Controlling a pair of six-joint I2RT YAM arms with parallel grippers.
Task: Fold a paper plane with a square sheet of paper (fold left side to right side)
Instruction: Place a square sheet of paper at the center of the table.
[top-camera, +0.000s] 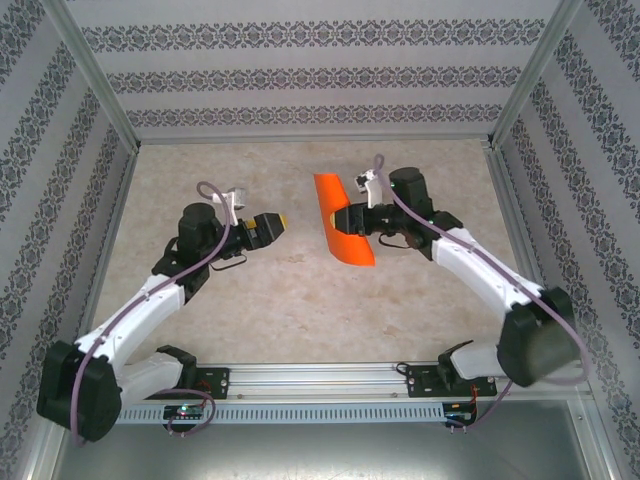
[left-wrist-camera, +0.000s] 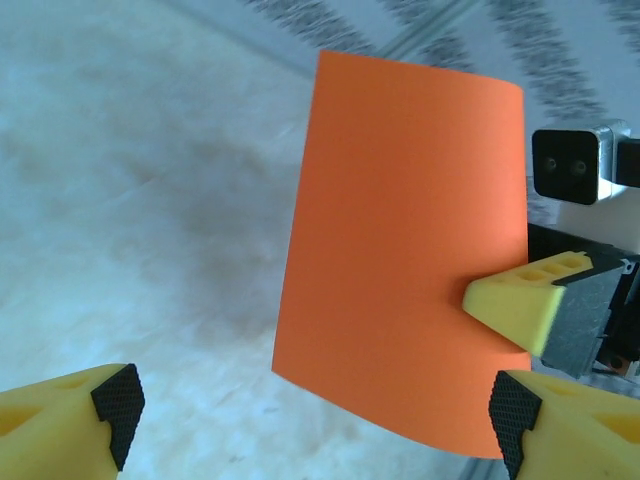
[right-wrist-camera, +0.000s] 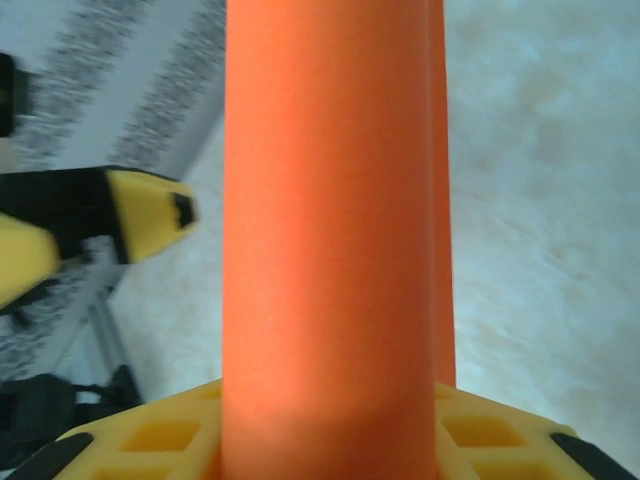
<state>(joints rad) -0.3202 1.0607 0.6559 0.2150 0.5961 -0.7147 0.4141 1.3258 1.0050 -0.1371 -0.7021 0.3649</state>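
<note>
One thin square sheet of paper (top-camera: 338, 215), likely light and floppy, curls over the worktop (top-camera: 250, 300), pinched near its middle by the right claw (top-camera: 356, 218); the left claw (top-camera: 277, 225) gapes released nearby. Best gripped at edges.

Item: the square sheet of paper (top-camera: 332, 200), bright orange, plain and unmarked.
Shape: bent over on itself in a loose curve; two layers are seen, and no sharp crease is visible.
Pose: held up on edge, seen from above as a narrow slanted strip.
Place: right of centre, towards the far side of the table (top-camera: 300, 300).
Hold: pinched near its middle by the right gripper (top-camera: 355, 220).
</note>
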